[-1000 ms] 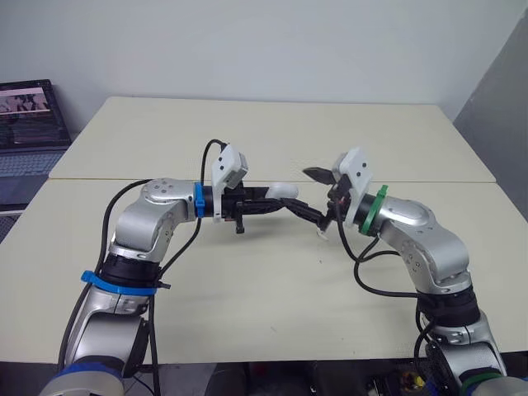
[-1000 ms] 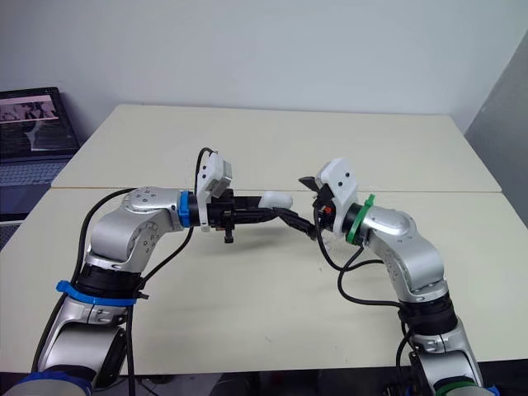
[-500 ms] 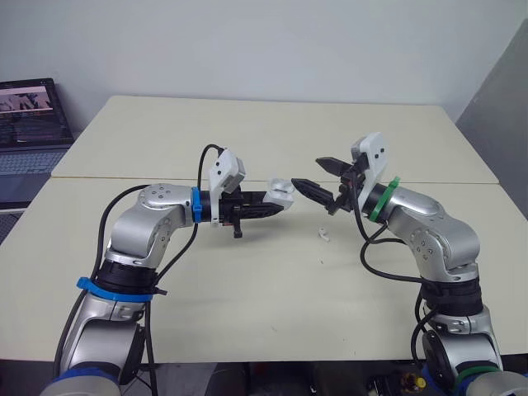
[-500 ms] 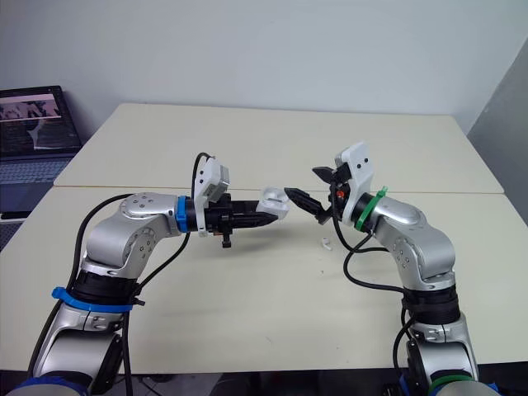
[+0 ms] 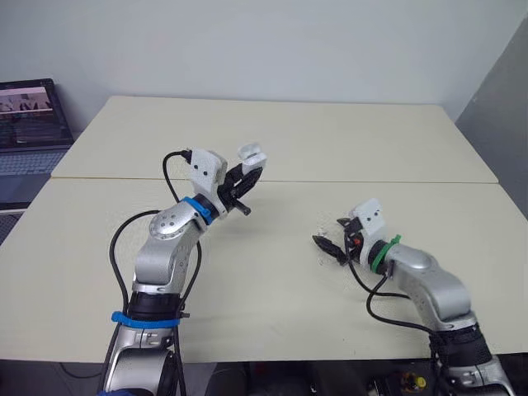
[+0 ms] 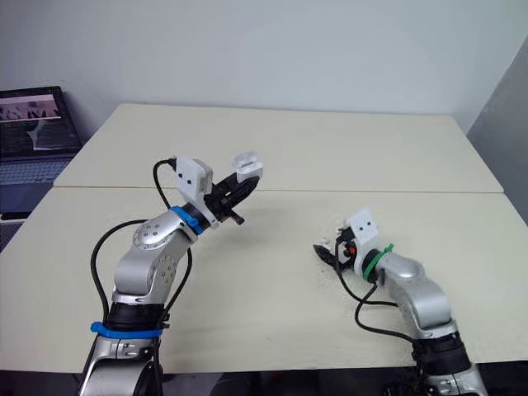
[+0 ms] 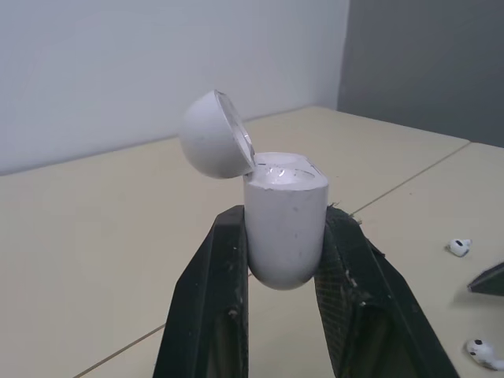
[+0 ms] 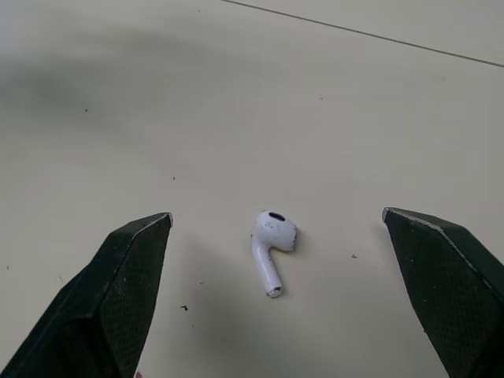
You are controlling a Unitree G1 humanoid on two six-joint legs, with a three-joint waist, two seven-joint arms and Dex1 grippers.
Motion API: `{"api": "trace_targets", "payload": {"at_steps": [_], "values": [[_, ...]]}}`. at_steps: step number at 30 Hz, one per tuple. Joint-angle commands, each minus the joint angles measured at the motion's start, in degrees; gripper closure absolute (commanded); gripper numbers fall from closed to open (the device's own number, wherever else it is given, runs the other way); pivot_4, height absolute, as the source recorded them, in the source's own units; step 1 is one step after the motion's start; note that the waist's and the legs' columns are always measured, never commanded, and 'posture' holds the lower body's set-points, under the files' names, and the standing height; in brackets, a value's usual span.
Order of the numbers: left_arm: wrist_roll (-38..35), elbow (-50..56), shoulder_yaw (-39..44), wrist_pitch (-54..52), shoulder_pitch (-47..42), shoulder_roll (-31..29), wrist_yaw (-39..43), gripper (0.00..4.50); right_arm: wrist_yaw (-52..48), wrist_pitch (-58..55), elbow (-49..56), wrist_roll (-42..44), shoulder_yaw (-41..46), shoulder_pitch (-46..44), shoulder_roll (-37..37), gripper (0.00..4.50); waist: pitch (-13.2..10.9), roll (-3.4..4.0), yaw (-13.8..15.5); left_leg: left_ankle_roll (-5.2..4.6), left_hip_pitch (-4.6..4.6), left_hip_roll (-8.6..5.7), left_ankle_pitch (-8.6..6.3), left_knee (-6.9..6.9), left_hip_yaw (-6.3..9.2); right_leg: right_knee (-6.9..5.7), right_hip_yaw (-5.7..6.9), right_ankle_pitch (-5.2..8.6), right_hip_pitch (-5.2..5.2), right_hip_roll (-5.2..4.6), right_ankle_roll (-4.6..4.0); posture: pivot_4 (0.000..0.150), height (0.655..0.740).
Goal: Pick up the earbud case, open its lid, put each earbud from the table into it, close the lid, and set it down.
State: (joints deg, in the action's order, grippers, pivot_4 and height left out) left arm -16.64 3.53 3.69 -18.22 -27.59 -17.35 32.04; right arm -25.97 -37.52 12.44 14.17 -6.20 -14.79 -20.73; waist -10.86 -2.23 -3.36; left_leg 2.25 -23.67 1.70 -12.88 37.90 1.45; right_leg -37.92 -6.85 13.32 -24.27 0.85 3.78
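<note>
Left eye view: wide cream table (image 5: 330,140); left gripper (image 5: 245,172) raised above the table, pinching a white rounded plastic earbud case (image 7: 285,228), lid flipped open; right gripper (image 8: 276,214) low over the table, fingers spread, one small white stemmed earbud (image 8: 273,236) lying on the table between them.

Both arms are smooth silver shells on black joints. The left arm (image 5: 169,247) wears a blue wrist ring (image 5: 198,210) and a blue band (image 5: 142,318), the right arm (image 5: 429,280) a green wrist ring (image 5: 381,251). White box-shaped wrist cameras (image 5: 205,169), looping black cables (image 5: 368,301), matt black wedge-shaped fingers (image 7: 209,307)
</note>
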Motion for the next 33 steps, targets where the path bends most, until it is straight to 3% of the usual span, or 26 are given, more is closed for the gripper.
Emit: {"api": "trace_targets", "payload": {"at_steps": [1,3,6,16,20,25,28,33], "values": [[-0.04,3.83,0.08,1.17,-0.20,0.30,-1.54,3.75,2.25,1.91,2.11,-2.50,-1.86,0.84,1.35,0.02,0.00,0.00,0.00,0.00,0.01,0.00,0.00,0.01,-0.01,0.01,-0.01,0.00,0.02,0.00,-0.01,0.150,0.7400],[-0.10,3.69,0.12,1.13,-0.40,0.15,-1.91,3.75,3.13,2.45,0.93,-4.16,-3.08,1.10,1.91,0.02,0.00,0.00,0.00,0.00,0.04,-0.01,0.00,0.02,-0.06,0.03,-0.04,0.03,0.04,0.00,-0.05,0.150,0.7400],[-0.12,3.14,0.09,1.20,-1.12,-0.04,-2.19,3.75,3.94,3.15,-1.48,-5.81,-4.05,0.65,2.60,0.58,0.00,0.00,0.01,0.00,0.04,-0.01,0.00,-0.01,-0.06,0.06,-0.04,0.03,0.04,0.00,-0.04,0.150,0.7400],[0.12,1.88,-0.70,1.82,-2.57,0.36,-2.89,3.75,7.12,1.57,-4.15,-6.86,-2.25,0.09,6.22,4.01,0.01,-0.01,-0.01,0.00,0.18,0.00,0.00,0.00,-0.07,0.08,-0.06,0.08,0.18,0.00,-0.14,0.150,0.7400],[0.28,1.72,-1.04,2.31,-2.47,0.79,-3.31,3.75,2.93,0.99,-0.46,-5.46,-0.90,0.93,1.84,4.11,0.00,-0.01,0.09,0.00,0.19,-0.01,0.00,-0.01,-0.08,0.08,-0.07,0.09,0.18,0.00,-0.15,0.150,0.7400],[0.75,1.14,-1.67,3.78,-2.25,2.19,-3.93,3.75,-18.23,3.74,4.25,-1.13,0.61,-0.02,-18.31,4.11,-0.03,0.02,0.45,0.00,-0.02,-0.16,-0.01,-0.02,-0.10,0.36,-0.07,0.06,0.16,-0.14,0.00,0.150,0.7400],[1.39,0.45,-2.03,5.41,-1.08,2.62,-3.79,3.75,-31.47,7.85,1.49,0.82,3.23,1.68,-31.79,4.11,-0.07,0.10,0.43,0.00,-0.07,-0.14,-0.01,-0.10,-0.08,0.58,-0.05,-0.06,0.17,-0.13,0.21,0.150,0.7400],[2.01,0.69,-2.27,6.53,0.51,3.09,-4.52,3.75,-44.25,15.52,-8.70,-1.11,3.76,4.04,-45.23,4.11,-0.07,0.08,0.22,-0.04,-0.07,-0.04,-0.04,-0.20,-0.08,0.75,-0.02,-0.08,0.20,-0.06,0.23,0.150,0.7400]]}}
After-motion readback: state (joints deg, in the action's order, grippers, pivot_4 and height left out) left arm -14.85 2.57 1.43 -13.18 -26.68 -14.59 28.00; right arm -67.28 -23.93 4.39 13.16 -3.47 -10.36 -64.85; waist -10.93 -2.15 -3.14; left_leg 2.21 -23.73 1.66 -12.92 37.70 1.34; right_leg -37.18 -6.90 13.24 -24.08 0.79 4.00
